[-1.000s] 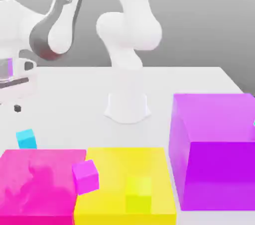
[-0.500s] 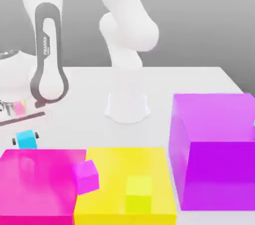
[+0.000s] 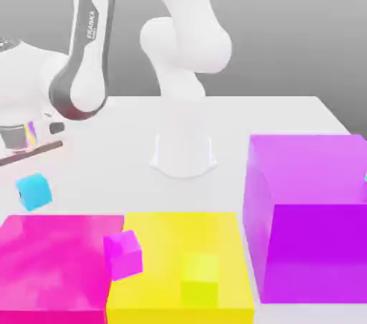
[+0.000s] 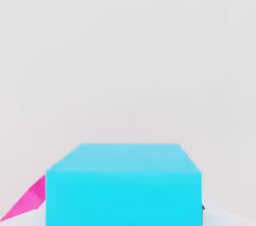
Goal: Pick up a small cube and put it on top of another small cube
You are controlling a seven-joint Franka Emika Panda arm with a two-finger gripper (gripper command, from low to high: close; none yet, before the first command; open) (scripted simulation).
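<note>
Gleaming white table (image 3: pixel 287 111), grey backdrop (image 3: pixel 301 21)

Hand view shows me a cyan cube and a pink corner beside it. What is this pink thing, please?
Observer: A big pink block. The cyan cube is just beyond it, tilted.
Operator: Are there other small cubes?
Observer: Yes, a small pink cube at the seam between the pink block and a yellow block.
Operator: Any more?
Observer: A small yellow cube on the yellow block.
</note>
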